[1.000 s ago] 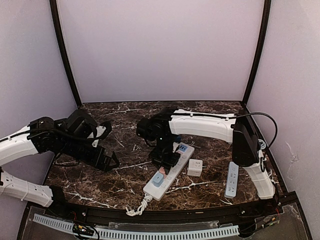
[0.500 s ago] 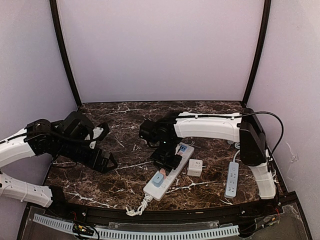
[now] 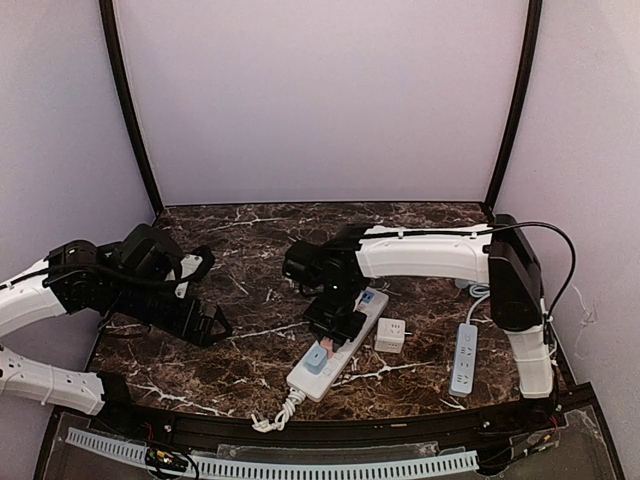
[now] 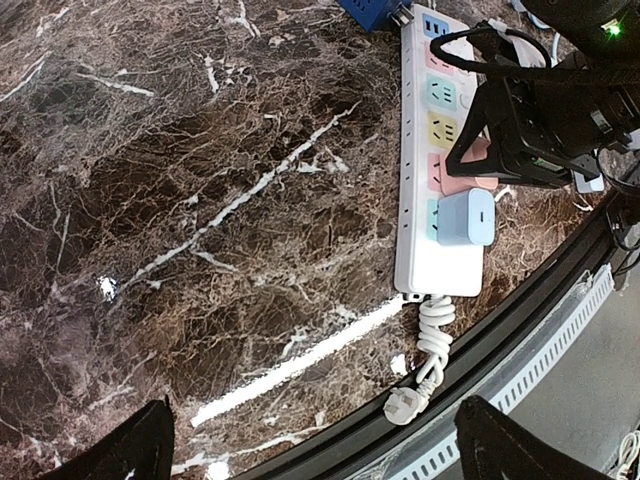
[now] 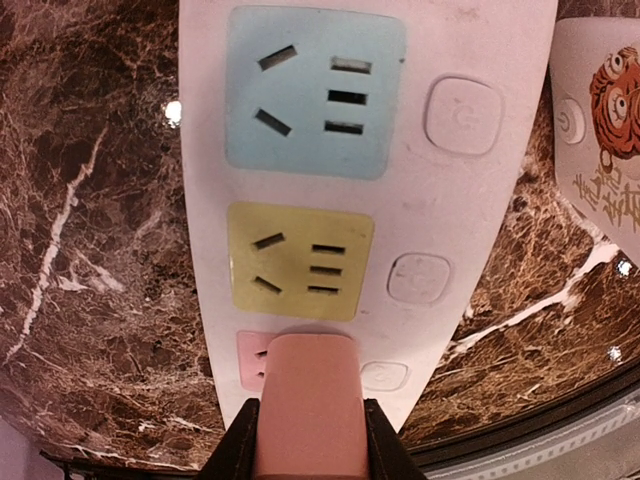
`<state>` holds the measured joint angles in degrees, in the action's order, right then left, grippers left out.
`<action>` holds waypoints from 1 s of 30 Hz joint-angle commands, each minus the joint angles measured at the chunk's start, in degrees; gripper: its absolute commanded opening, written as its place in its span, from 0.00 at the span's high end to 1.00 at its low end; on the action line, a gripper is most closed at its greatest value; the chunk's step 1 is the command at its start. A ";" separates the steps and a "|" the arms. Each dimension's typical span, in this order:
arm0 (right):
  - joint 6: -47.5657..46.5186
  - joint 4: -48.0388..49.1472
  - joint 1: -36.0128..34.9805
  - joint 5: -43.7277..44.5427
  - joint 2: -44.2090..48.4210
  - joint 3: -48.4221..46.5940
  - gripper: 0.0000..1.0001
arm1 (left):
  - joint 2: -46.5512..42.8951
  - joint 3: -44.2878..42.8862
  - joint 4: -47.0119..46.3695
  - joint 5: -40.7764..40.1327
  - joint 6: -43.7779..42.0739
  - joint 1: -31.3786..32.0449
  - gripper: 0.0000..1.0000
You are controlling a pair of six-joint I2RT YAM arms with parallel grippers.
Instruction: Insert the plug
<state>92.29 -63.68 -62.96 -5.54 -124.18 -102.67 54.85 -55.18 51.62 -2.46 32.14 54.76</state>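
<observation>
A white power strip (image 3: 345, 340) with coloured sockets lies on the marble table (image 3: 240, 250). My right gripper (image 5: 306, 445) is shut on a pink plug (image 5: 306, 410), gripping it by its sides. The plug's front end sits over the pink socket (image 5: 250, 360), just below the yellow socket (image 5: 300, 260). Its prongs are hidden. From above, the right gripper (image 3: 335, 320) hangs over the strip's middle. A light-blue plug (image 4: 467, 217) sits in the strip's end socket near the cord. My left gripper (image 3: 205, 325) is open and holds nothing, over bare marble left of the strip.
A white cube adapter (image 3: 390, 335) lies just right of the strip. A second, narrow power strip (image 3: 465, 357) is at the right. The strip's coiled cord and wall plug (image 4: 410, 405) lie at the table's front rim. A dark blue object (image 4: 372, 10) sits by the strip's far end.
The right gripper with the pink plug has stayed in place over the strip, but the right elbow has swung outward. The left arm has hardly moved.
</observation>
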 commanded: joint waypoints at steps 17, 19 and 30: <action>-4.38 11.48 -3.00 -0.14 -5.77 12.45 1.00 | -1.43 0.92 1.04 -2.30 1.46 -0.27 0.01; -4.93 11.44 -3.04 -0.17 -5.37 12.25 1.00 | -1.66 1.07 0.59 -2.55 1.58 -0.26 0.01; -7.37 8.61 -1.98 0.96 -1.87 9.31 0.60 | -4.79 3.45 -1.11 -4.14 2.87 -0.19 0.01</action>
<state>88.73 -56.55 -63.37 -5.37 -119.63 -96.05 51.51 -53.28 50.96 -5.41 34.11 54.76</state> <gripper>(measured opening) 0.271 0.987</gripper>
